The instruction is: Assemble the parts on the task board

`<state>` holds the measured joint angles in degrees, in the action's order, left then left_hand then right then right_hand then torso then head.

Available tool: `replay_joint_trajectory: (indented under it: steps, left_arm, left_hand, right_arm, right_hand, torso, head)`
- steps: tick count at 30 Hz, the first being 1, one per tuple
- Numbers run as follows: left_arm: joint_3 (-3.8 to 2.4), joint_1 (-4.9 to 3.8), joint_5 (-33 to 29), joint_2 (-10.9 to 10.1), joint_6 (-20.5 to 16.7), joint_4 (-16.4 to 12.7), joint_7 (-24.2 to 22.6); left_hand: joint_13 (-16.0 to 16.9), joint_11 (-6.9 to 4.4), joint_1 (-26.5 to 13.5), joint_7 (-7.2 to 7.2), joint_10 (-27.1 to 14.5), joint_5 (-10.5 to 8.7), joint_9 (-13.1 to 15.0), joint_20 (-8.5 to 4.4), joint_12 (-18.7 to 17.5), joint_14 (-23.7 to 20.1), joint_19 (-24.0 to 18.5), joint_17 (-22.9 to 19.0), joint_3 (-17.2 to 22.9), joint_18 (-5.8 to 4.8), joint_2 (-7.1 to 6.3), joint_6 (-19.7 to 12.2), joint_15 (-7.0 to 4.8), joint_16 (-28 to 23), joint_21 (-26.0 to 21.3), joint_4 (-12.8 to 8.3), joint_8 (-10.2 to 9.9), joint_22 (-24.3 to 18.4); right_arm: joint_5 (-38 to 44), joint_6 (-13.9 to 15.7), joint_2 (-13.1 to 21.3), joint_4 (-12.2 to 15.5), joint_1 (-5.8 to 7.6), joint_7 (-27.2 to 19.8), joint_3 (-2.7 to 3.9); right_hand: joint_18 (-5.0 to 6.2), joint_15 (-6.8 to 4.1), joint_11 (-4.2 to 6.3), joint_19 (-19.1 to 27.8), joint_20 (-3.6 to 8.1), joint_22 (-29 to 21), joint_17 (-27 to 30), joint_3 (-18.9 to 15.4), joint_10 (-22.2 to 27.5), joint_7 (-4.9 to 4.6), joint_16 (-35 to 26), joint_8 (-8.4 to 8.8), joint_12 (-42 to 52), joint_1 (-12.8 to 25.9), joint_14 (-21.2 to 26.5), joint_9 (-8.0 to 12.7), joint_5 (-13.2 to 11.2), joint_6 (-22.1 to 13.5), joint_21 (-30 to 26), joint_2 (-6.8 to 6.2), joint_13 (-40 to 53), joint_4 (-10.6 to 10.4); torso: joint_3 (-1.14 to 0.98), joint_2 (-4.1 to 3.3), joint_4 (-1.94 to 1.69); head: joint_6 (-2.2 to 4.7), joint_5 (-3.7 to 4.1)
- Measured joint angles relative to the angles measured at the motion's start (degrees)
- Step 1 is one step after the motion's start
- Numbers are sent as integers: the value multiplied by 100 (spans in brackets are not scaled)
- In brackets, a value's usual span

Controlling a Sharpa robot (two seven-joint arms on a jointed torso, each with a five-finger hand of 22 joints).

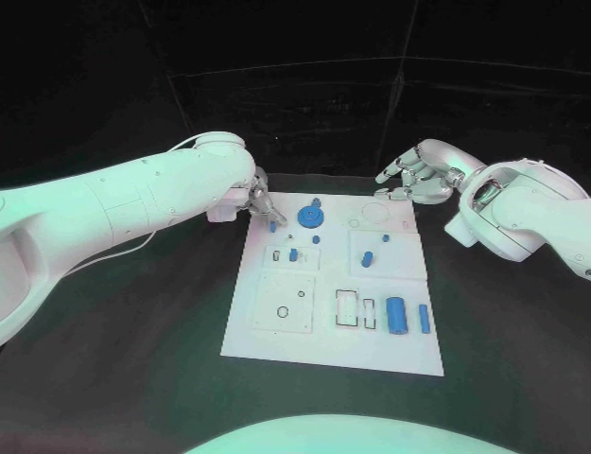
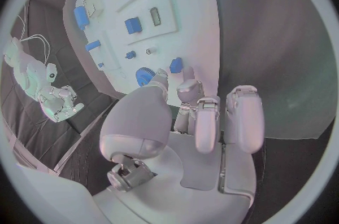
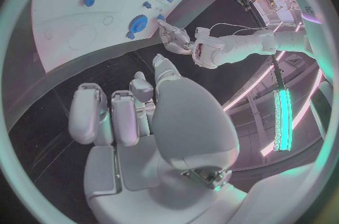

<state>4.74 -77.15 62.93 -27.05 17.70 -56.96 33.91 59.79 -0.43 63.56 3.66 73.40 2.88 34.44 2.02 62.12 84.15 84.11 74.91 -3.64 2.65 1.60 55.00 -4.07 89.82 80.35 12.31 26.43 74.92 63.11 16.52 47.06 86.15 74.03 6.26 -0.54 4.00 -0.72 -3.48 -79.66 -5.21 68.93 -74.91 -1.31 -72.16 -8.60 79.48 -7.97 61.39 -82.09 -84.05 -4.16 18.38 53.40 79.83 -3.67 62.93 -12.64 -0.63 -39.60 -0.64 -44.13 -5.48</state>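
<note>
One white task board (image 1: 279,331) on the counter (image 1: 131,331), roughly nine small blue parts on it, among them one gear (image 1: 309,218), two robot hands (image 1: 258,200) (image 1: 415,178)

Black table (image 1: 131,378), surface matte and dark. One item lies directly on it: the white task board (image 1: 275,336), flat, set lengthwise at the table's middle, its long edges running away from the robot.

You've got a matt white task board (image 1: 334,340), smooth, plastic-looking, on a dull black counter (image 1: 131,378). Blue parts on it, e.g. the gear (image 1: 310,218) nr its far edge, look like smooth plastic. Left robot hand (image 2: 185,122): satin silver shell, slight sheen.
</note>
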Motion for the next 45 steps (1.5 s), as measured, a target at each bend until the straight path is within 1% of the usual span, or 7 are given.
replay_joint_trajectory:
  steps: [11, 20, 33, 37, 40, 43, 45]
  left_arm:
    - [5, 12, -48, 8, 11, 1, -2]
    - [6, 17, -79, 14, 4, -5, -3]
    - [13, 17, -150, 13, 35, -23, -5]
    - [15, 18, -160, 2, 35, -26, -2]
    - [15, 18, -165, -14, 26, -37, -2]
    - [15, 17, -179, -33, 5, -54, -4]
    - [14, 16, -204, -52, -21, -80, -9]
  left_hand:
    - [-18, 0, 151, -19, 0, 0, -36, 0, 0, 0, 0, 0, -21, 0, 89, 19, 0, 0, 0, -71, -23, 0]
    - [-22, 1, 470, -18, 0, 0, -68, 0, 0, 0, 0, 0, 131, 0, 287, 61, 0, 0, 0, -261, -46, 0]
    - [-8, -20, 569, -50, 20, 0, -70, 0, 0, 0, 0, 0, 171, 0, 308, 92, 0, 0, 0, -358, -46, -1]
    - [-1, -52, 753, -70, 52, 0, -79, 0, 0, 0, 0, 0, 302, 0, 401, 113, 0, 0, 0, -489, -46, -1]
    - [-1, -62, 1007, -94, 62, -1, -96, 0, 0, -20, 0, 0, 484, 0, 456, 136, -23, 0, 0, -703, -71, -1]
    - [-3, -92, 1249, -102, 70, -8, -133, -20, 0, -20, -21, 0, 730, 0, 473, 119, -64, 0, -1, -949, -134, -1]
    - [-15, -100, 1400, -111, 61, -24, -141, -39, 0, -20, -2, 0, 762, -1, 476, 87, -64, 0, -1, -981, -161, -1]
  right_arm:
    - [0, -1, -1, -1, 0, -1, 0]
    - [0, -2, -7, -5, 0, -2, 0]
    - [0, -4, -21, -25, 0, -4, 0]
    - [0, -4, -23, -34, 0, -5, 0]
    - [0, -4, -30, -39, 0, -6, 0]
    - [0, -4, -34, -41, 0, -8, 0]
    - [0, -5, -36, -43, 0, -9, 0]
  right_hand:
    - [0, 0, 0, 0, 0, 0, 0, 0, 0, 0, 0, 0, 0, 0, 0, 0, 0, 0, 0, 0, 0, 0]
    - [0, 0, 0, 0, 0, 0, 1, 0, 0, 0, 0, 0, 0, 0, 0, 0, -2, 0, 0, 0, 0, 0]
    - [0, 0, 0, 0, 0, -5, 1, 0, 0, 0, 0, 0, 0, 0, 0, 0, -2, 0, 0, 0, -4, 0]
    - [0, 0, 0, 0, 0, -4, 1, 0, 0, 0, 0, 0, 0, 0, 0, 0, -2, 0, 0, 0, -4, 0]
    - [0, 0, 0, 0, 0, -4, 1, 0, 0, 0, 0, 0, 0, 0, 0, 0, -2, 0, 0, 0, -4, 0]
    - [0, 0, 0, 0, 0, -4, 1, 0, 0, 0, 0, 0, 0, 0, 0, 0, -2, 0, 0, 0, -4, 0]
    - [0, 0, 0, 0, 0, -4, 1, 0, 0, 0, 0, 0, 0, 0, 0, 0, -3, 0, 0, 0, -4, 0]
  torso:
    - [-1, 4, 0]
    - [-2, 4, 0]
    - [1, 1, 0]
    - [2, 1, 0]
    - [2, -1, 0]
    - [2, -1, 0]
    - [3, -2, 0]
  head:
    - [-4, -4]
    - [-7, -7]
    - [-29, 2]
    - [-34, 2]
    - [-38, 2]
    - [-42, 2]
    - [-47, 2]
